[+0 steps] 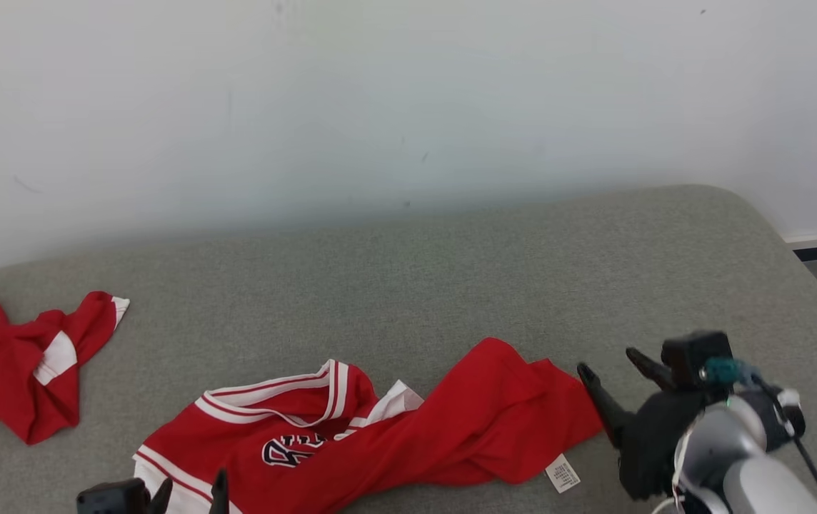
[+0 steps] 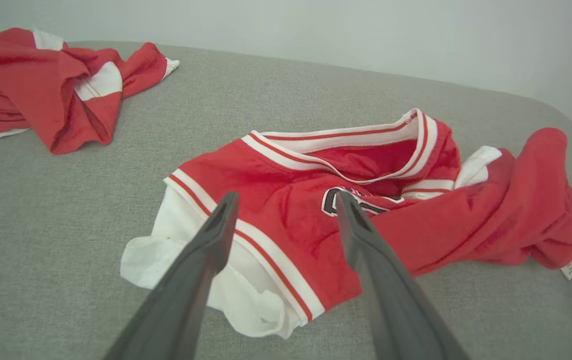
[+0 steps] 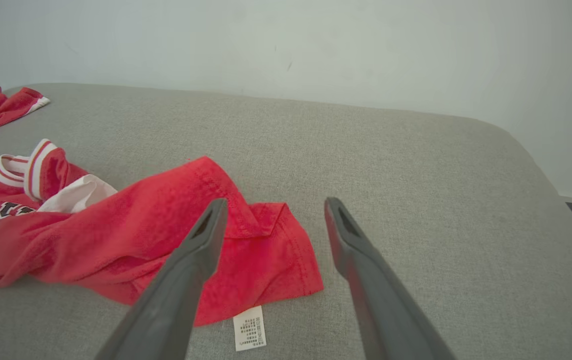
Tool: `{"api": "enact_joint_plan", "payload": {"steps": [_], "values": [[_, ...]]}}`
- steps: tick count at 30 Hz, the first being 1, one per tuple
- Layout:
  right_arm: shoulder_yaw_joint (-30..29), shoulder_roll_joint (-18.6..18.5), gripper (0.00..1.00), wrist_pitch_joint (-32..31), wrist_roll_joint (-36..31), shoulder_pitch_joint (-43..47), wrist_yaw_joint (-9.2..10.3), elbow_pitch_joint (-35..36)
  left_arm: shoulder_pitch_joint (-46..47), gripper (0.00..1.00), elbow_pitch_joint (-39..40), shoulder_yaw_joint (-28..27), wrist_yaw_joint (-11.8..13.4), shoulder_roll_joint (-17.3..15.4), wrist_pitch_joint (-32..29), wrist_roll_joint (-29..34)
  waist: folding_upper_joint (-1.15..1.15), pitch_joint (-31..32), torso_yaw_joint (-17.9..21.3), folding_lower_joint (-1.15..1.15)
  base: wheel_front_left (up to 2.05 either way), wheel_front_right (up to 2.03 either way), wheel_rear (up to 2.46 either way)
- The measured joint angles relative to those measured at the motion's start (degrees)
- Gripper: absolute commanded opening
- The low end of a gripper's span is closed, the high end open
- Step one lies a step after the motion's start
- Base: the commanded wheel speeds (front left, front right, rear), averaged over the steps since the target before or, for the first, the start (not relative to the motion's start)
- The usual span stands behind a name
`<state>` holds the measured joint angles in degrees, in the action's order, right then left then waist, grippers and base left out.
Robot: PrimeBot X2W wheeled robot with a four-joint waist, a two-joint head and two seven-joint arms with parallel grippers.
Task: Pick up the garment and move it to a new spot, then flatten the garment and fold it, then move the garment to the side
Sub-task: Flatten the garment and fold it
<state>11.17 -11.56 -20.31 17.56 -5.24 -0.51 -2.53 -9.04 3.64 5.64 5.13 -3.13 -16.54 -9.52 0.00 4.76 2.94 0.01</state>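
Beyond jersey (image 1: pixel 394 435), open cushion (image 1: pixel 451 271), rounded far corner (image 1: pixel 733 203)

The left gripper (image 2: pixel 286 200) is held with its jaws wide apart, and nothing is gripped. The crumpled red-and-white garment (image 2: pixel 466 220) is laid on the grey padded surface (image 2: pixel 56 215) just before the fingertips. A second red garment (image 2: pixel 41 85) is bunched at the far left, well apart.
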Motion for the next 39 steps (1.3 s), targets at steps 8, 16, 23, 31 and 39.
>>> {"api": "enact_joint_plan", "payload": {"steps": [8, 16, 23, 31, 39], "values": [[1.62, -2.20, 1.00, -9.57, 1.91, -10.21, -3.57, -4.66, 4.47, 1.00, -0.83, 1.31, 0.91, 0.12, -8.62, 1.15, 0.00, -2.42, -1.97, 0.00, 0.00, 0.00, 0.00], [4.69, -3.05, 1.00, -16.88, 2.00, -19.74, -4.82, -7.36, 7.67, 1.00, -0.75, 1.23, 1.44, 0.30, -15.35, 4.44, 0.00, -6.64, -4.52, 0.00, 0.00, 0.00, 0.00], [6.68, -2.91, 1.00, -21.58, 2.08, -23.56, -5.38, -10.13, 9.52, 1.00, -2.66, 0.93, 1.77, 0.44, -20.98, 5.15, 0.01, -10.86, -7.83, 0.01, 0.00, 0.00, 0.00], [9.51, -1.08, 1.00, -24.73, 3.42, -23.14, -5.82, -12.30, 9.48, 1.00, -5.52, -0.44, 1.92, 0.59, -24.35, 5.33, 0.01, -13.02, -10.78, 0.00, 0.00, 0.00, 0.00], [10.54, -1.19, 0.35, -28.18, 4.04, -21.00, -6.03, -12.88, 9.67, 0.69, -6.44, 1.35, 1.94, 0.79, -26.13, 1.74, 0.01, -13.06, -10.24, 0.00, 0.00, 0.00, 0.00]]}}
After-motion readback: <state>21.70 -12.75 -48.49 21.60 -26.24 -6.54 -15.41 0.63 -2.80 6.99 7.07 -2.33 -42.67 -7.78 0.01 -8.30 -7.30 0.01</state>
